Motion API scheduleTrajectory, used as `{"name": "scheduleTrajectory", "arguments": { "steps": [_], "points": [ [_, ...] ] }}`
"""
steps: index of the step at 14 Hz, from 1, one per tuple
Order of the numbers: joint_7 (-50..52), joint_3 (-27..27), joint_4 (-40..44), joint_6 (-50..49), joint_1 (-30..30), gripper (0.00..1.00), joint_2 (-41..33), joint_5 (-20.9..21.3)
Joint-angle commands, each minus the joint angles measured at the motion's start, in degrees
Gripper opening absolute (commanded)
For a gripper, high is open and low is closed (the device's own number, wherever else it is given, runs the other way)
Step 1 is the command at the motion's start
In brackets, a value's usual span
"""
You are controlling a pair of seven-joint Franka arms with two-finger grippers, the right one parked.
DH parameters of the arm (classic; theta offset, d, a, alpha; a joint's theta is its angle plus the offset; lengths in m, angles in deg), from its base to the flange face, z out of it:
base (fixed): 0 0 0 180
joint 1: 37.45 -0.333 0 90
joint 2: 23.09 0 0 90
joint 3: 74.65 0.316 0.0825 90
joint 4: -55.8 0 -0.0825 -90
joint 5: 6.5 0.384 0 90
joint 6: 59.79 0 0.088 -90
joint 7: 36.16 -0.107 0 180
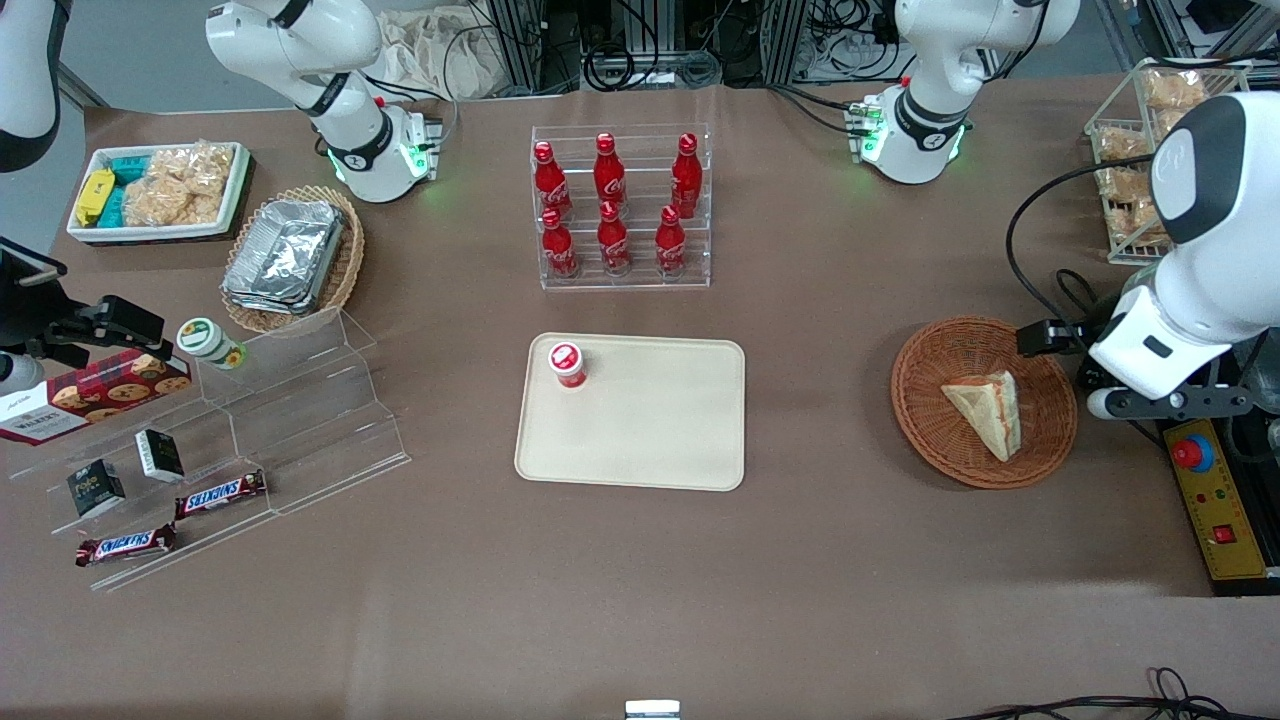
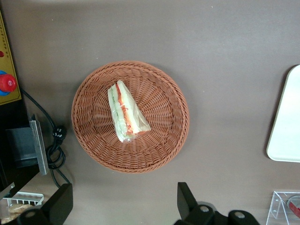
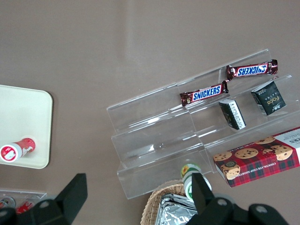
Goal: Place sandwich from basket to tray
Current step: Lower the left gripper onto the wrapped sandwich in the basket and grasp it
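Sandwich [image 1: 986, 412], a soft bread wedge, lies in the woven wicker basket [image 1: 925, 420] toward my working arm's end of the brown tabletop [image 1: 820, 560]; the smooth beige tray [image 1: 660, 440] waits well apart. From the wrist, my gripper [image 2: 124, 206] hangs above the basket rim, jaws spread, holding nothing, I judge ready to descend.

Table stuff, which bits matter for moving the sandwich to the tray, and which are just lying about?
Job:
sandwich, in the basket
tray
gripper, open, above the table beside the basket

Lying about:
small bottle on the tray
cola bottles
Snickers bars
cookie box
foil trays
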Motion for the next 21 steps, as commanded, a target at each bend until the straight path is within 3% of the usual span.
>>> {"name": "scheduleTrajectory", "arguments": {
  "steps": [1, 6, 13, 18, 21],
  "points": [
    [-0.31, 0.26, 2.86, -1.77, -0.79, 1.00, 2.51, -0.04],
    [14.25, 0.08, -1.07, -0.21, -1.14, 1.00, 4.28, -0.21],
    [34.92, 0.61, -23.84, 29.74, -2.90, 1.00, 2.60, 0.48],
    [35.47, 0.70, -34.31, 46.26, -5.18, 1.00, 3.21, 0.57],
    [35.73, 0.70, -34.59, 48.67, -5.19, 1.00, 4.88, 0.14]
  ]
}}
